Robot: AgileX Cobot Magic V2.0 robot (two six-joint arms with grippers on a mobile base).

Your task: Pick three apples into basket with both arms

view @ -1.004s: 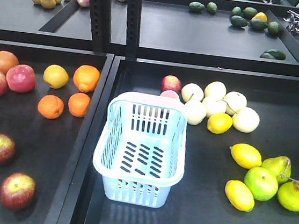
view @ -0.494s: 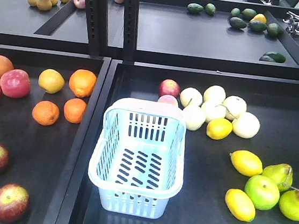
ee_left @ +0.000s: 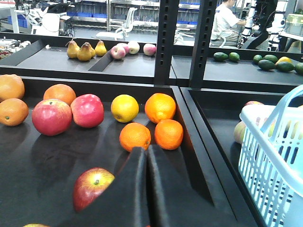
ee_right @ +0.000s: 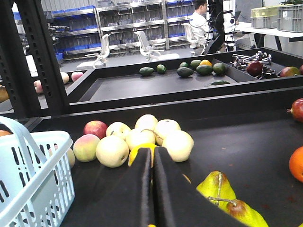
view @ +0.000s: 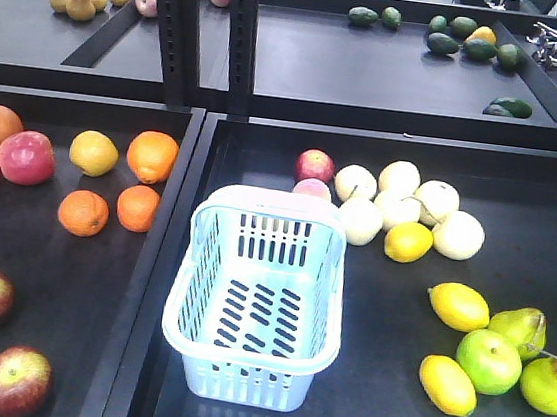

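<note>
Several oranges point(view: 152, 156) lay at the upper left of the front view, with two pinkish-red apples point(view: 26, 157) at the left edge. Pale round fruits point(view: 400, 197) clustered right of centre. Lemons point(view: 459, 306) and green pears point(view: 550, 384) sat at the lower right, and avocados point(view: 464, 33) at the upper right.

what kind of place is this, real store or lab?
Likely a lab mock-up of a grocery produce section: loose fruit in black trays and a blue shopping basket, but office chairs and storage racks behind.
</note>
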